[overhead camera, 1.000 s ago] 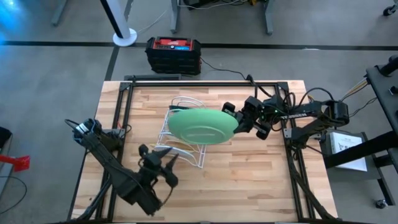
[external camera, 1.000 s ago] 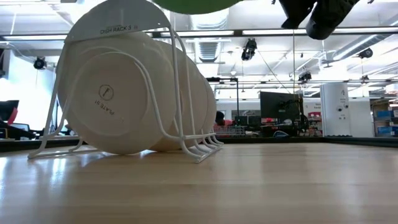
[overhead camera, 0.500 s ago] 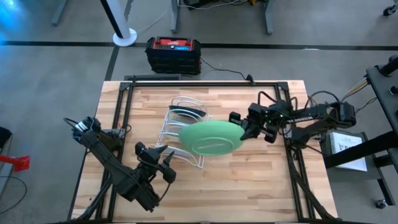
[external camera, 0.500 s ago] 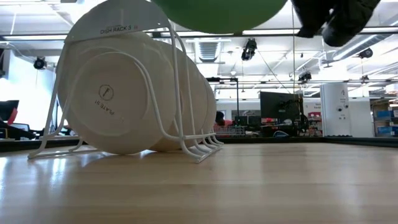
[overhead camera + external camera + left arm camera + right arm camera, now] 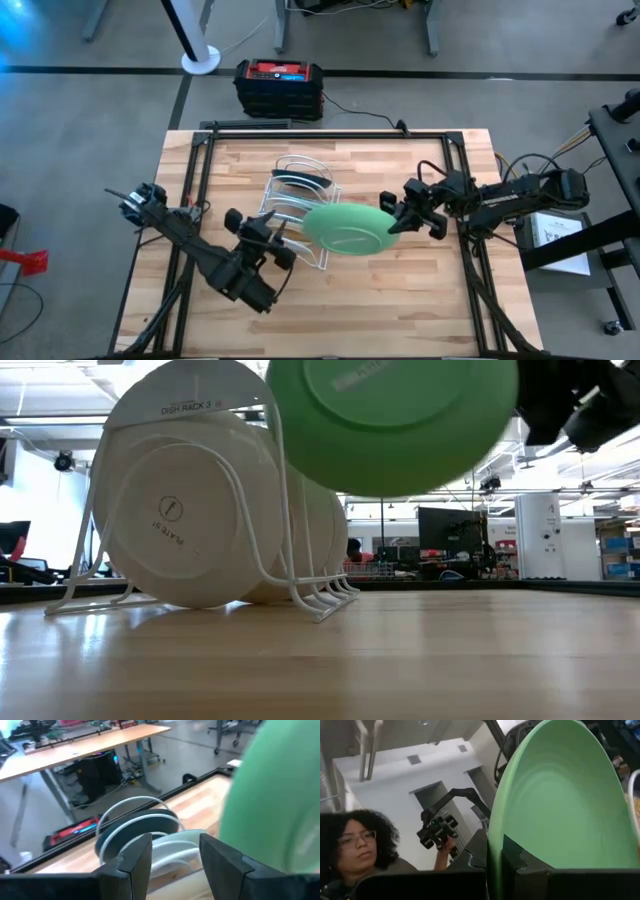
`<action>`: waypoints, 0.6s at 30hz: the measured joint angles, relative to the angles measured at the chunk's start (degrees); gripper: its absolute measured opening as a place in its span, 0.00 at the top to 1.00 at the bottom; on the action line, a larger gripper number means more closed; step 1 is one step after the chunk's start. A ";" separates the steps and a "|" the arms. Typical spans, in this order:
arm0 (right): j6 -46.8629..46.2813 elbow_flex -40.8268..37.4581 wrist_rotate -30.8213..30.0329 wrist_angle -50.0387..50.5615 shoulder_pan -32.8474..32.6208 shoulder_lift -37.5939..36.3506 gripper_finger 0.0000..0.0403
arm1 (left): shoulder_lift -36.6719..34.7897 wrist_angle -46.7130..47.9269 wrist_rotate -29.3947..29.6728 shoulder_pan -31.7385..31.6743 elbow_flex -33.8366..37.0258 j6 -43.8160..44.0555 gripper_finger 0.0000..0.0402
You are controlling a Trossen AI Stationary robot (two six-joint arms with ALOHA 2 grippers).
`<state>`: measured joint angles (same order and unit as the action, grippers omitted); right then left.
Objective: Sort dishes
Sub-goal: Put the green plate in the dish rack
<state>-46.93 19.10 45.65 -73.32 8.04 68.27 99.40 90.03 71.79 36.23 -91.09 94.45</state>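
My right gripper (image 5: 397, 222) is shut on the plain light green plate (image 5: 345, 228), which is in the air just near-right of the white wire rack (image 5: 285, 165). The plate also shows in the low view (image 5: 395, 420) and the right wrist view (image 5: 560, 795). The other plates stand on edge in the rack's slots: a dark teal one (image 5: 131, 826) at the far end and pale ones (image 5: 185, 520) nearer. My left gripper (image 5: 272, 240) is open and empty beside the rack's near end, left of the green plate. My right gripper pinches the green plate's rim (image 5: 494, 851) at its right side, one finger on each face. The fingers come about level from the table's right. The plate is lifted clear of the table and rack, tilted, its underside (image 5: 400, 430) toward the table's near edge.
A black and red box (image 5: 280, 85) sits on the floor beyond the table's far edge. Bare wooden table (image 5: 400, 300) lies near and right of the rack. A person (image 5: 357, 847) shows in the room in the right wrist view.
My right gripper has gone toward the table's near edge and down with the green plate, away from above the rack. The plate has tipped so its underside faces the near edge. My left gripper has gone toward the far edge, up to the rack's near end.
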 joint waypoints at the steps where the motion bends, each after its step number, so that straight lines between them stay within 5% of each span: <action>1: -0.18 -0.71 -0.53 -0.03 -0.22 -0.31 1.00 | -0.05 -0.01 -0.47 -0.64 0.00 -0.89 0.62; 7: -0.32 -4.51 -2.26 0.37 -1.88 0.13 1.00 | -0.14 -0.01 -2.70 -3.90 0.02 -6.07 0.62; 18: 1.27 -5.63 -3.41 4.56 -5.95 0.24 1.00 | -2.44 -0.01 2.43 -6.37 0.02 -13.39 0.62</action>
<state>-45.66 13.47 42.24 -68.75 2.09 68.51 96.96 90.02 74.23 29.86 -91.07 81.05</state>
